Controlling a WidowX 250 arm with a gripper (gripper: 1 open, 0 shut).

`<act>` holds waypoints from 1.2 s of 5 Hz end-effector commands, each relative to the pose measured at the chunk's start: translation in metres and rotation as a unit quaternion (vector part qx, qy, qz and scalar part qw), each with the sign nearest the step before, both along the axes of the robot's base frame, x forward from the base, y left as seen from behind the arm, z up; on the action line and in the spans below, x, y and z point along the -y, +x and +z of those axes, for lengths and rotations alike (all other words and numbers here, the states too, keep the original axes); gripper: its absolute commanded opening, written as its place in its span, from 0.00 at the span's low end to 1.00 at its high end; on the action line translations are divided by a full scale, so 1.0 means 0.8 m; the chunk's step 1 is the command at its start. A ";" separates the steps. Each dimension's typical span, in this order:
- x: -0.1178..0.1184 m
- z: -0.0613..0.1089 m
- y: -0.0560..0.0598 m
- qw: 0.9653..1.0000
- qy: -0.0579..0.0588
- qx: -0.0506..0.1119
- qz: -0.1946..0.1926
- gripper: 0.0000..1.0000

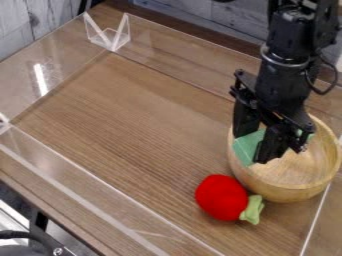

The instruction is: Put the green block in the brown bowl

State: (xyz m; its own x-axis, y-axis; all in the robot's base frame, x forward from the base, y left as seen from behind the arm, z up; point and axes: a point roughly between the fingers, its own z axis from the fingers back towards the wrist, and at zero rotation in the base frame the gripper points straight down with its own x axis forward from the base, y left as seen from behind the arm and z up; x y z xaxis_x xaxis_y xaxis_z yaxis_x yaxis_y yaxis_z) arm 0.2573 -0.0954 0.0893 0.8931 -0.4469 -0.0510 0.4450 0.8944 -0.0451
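Note:
The brown bowl [297, 172] stands at the right of the wooden table. My gripper [274, 148] points straight down over the bowl's left half, its black fingers reaching to rim level. The green block [246, 148] shows at the fingertips on their left side, over the bowl's left rim, and the fingers hide most of the rest of it. The block appears gripped between the fingers, with the gripper shut on it.
A red plush fruit [223, 195] with a green leaf lies just in front of the bowl on its left. Clear acrylic walls [40, 70] fence the table on the left, front and back. A clear stand [107, 32] sits at the far left corner.

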 end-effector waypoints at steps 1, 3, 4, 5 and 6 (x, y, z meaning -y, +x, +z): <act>-0.002 0.026 0.006 0.999 -0.012 0.032 0.028 1.00; -0.009 0.037 0.002 0.995 -0.017 0.055 0.077 1.00; 0.001 0.027 -0.005 0.996 -0.020 0.055 0.073 1.00; -0.022 0.033 -0.001 0.995 -0.023 0.064 0.073 1.00; -0.051 0.046 0.005 0.993 -0.028 0.081 0.083 1.00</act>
